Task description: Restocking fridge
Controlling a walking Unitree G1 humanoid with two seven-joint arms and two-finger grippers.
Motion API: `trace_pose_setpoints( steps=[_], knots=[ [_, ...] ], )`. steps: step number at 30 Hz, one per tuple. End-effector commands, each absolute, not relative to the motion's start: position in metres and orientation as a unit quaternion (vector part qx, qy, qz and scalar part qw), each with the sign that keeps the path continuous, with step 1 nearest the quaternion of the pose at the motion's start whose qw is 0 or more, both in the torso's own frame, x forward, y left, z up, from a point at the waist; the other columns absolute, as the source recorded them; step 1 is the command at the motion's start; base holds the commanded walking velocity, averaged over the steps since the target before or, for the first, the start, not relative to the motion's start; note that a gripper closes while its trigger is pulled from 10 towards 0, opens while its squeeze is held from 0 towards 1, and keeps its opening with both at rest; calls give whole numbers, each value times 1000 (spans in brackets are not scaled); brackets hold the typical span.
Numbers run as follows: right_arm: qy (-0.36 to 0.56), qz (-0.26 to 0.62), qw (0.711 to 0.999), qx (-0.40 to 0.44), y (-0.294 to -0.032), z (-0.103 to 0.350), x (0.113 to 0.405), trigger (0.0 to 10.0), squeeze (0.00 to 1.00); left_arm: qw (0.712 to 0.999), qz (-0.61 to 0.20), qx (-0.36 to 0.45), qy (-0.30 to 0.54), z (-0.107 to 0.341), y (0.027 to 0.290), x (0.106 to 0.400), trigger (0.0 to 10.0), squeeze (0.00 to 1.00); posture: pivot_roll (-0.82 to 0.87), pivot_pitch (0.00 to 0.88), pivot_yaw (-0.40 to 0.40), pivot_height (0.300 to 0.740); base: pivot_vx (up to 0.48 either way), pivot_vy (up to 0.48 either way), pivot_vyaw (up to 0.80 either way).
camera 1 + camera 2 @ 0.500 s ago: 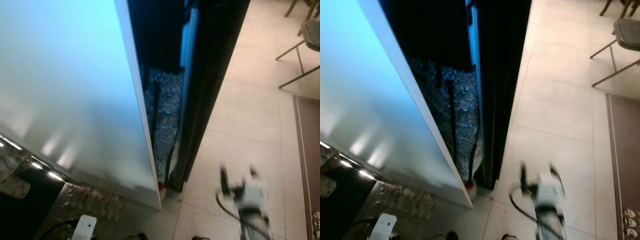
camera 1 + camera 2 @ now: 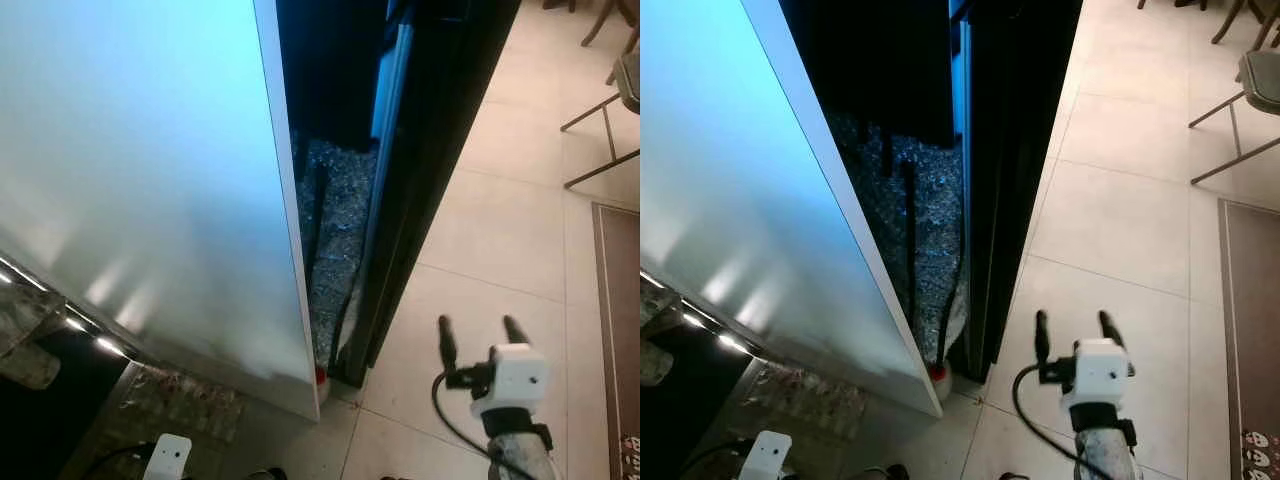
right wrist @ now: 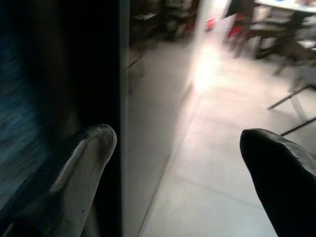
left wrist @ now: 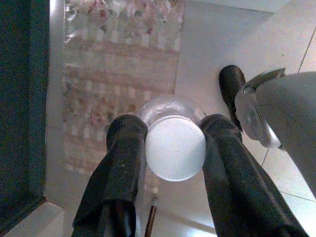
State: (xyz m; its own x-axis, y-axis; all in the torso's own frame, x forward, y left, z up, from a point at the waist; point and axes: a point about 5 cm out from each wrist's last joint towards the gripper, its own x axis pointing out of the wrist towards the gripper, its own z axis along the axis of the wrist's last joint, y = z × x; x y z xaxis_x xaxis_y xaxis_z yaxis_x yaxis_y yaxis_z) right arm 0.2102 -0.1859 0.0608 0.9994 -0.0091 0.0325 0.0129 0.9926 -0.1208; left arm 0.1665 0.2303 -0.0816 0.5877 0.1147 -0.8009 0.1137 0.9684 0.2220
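My left gripper (image 4: pixel 175 129) is shut on a clear bottle with a white ribbed cap (image 4: pixel 176 147), held low over the floor; its white wrist housing (image 2: pixel 168 458) shows at the bottom left. My right gripper (image 2: pixel 478 335) is open with nothing between its fingers, raised over the tiled floor just right of the tall black fridge body (image 2: pixel 432 130). A wide pale door panel (image 2: pixel 150 180) stands to the left of the black body. Between them is a dark narrow gap (image 2: pixel 335 230). In the right wrist view the right gripper (image 3: pixel 177 143) faces the fridge's dark edge (image 3: pixel 121 98).
A floral mat (image 4: pixel 118 59) lies on the floor by the pale panel's foot. A small red and white object (image 2: pixel 322 375) sits at the base of the gap. Metal chair legs (image 2: pixel 600 150) and a dark rug (image 2: pixel 620 300) stand to the right, with open tiled floor (image 2: pixel 500 230) between.
The whole view has shifted a little to the right. My right gripper, blurred before, is now sharp and slightly higher beside the fridge.
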Motion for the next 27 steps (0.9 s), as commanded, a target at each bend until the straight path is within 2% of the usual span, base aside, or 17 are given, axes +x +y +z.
trace_pose_setpoints(
  steps=[1,2,5,10,19,27],
  knots=[
    [-4,1,999,-50,-184,60,208,10000,0,874,13,124,470,-85,236,156,10000,0,63,153,49,740,0,0,0],
    [-4,-41,999,-29,-191,61,210,10000,0,874,14,124,470,-85,236,156,10000,0,57,157,49,740,0,0,0],
    [14,-83,996,-10,-197,61,212,10000,0,873,14,124,471,-85,235,156,10000,0,56,158,46,740,0,0,0],
    [26,-83,996,-9,-202,66,215,10000,0,874,14,121,470,-85,234,157,10000,0,61,164,35,740,0,0,0],
    [20,-84,996,-8,-204,75,226,10000,0,874,15,117,471,-86,232,157,10000,0,55,166,29,740,0,319,0],
    [26,-78,997,-8,-205,73,237,10000,0,875,18,113,470,-86,228,159,10000,0,45,129,10,740,0,292,0]
  ],
)
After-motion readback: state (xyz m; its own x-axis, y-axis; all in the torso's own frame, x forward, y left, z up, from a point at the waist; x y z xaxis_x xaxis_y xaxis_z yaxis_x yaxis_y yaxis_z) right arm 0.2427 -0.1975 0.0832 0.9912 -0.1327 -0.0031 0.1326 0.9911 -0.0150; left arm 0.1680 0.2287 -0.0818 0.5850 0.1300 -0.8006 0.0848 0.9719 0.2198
